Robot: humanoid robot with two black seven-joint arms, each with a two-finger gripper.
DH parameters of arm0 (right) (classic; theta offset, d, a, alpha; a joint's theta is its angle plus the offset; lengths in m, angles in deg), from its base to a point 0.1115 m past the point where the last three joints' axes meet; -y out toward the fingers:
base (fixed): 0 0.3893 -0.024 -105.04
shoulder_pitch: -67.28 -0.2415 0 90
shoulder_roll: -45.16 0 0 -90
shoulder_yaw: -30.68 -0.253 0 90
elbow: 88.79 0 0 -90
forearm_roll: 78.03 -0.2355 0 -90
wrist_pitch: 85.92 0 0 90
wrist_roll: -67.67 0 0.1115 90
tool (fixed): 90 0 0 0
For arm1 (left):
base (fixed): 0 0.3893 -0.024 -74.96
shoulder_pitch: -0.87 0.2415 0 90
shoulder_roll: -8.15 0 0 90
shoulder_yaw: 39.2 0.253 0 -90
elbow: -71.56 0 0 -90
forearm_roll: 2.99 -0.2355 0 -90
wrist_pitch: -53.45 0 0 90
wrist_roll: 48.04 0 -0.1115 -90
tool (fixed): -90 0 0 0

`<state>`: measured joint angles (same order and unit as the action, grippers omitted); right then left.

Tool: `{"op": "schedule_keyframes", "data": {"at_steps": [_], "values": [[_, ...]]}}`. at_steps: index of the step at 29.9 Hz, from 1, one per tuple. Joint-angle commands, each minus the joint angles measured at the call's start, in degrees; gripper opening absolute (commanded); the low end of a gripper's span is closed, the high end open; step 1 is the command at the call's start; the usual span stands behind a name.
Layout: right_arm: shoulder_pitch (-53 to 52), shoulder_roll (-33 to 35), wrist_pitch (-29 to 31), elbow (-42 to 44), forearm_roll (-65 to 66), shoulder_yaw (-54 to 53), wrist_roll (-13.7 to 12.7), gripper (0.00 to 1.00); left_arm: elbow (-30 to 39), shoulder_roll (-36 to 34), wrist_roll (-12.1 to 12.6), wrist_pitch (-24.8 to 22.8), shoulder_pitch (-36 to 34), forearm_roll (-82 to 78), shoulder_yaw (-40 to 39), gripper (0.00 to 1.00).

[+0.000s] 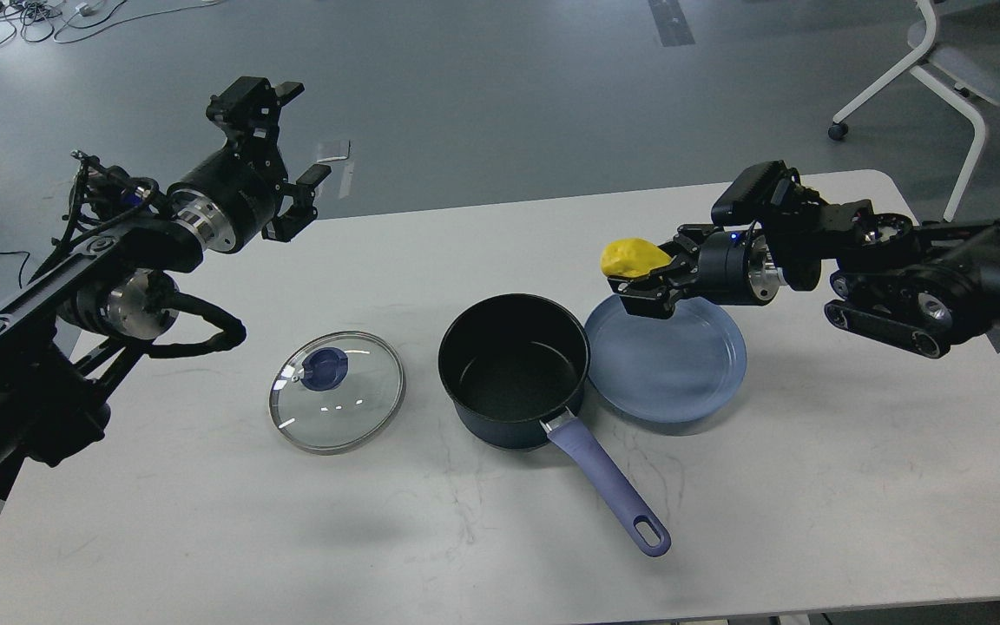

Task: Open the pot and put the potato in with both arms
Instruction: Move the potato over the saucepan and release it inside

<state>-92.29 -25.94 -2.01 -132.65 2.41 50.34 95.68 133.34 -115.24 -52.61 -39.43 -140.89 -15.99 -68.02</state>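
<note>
The potato (634,258) is gripped by the right tool (652,276) above the plate (682,373); the left tool (285,156) is spread open, empty; the lid (337,391) is laid beside the uncovered pot (513,369).

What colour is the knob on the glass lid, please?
Dark blue, on the lid lying left of the pot, head view.

There are no words, numbers, labels or signs that can be read here. The pot (515,369), its lid (337,391), the plate (669,365), the potato (634,258) and the table (812,486) all look plain. The two black arms show no letters that can be made out.
</note>
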Motion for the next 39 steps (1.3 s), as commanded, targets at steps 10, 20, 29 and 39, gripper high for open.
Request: {"op": "schedule_keyframes", "data": {"at_steps": [10, 20, 29, 39], "values": [[-5.8, -16.3, -1.4, 2.1, 0.2, 7.3, 0.0, 0.17, 0.0, -0.2, 0.0, 0.0, 0.2, 0.0, 0.0, 0.98], [-0.8, -17.6, -5.9, 3.5, -0.4, 9.3, 0.0, 1.00, 0.0, -0.3, 0.0, 0.0, 1.4, 0.1, -0.1, 0.98], [0.3, -15.2, -5.9, 3.9, -12.3, -2.1, 0.0, 1.00, -0.1, -0.3, -1.7, 0.0, 1.4, 1.1, -1.0, 0.98], [1.7, -7.1, 9.7, -2.5, -65.5, -18.3, 0.0, 1.00, -0.1, 2.8, -4.2, -0.3, 6.5, 4.6, -8.5, 0.98]]}}
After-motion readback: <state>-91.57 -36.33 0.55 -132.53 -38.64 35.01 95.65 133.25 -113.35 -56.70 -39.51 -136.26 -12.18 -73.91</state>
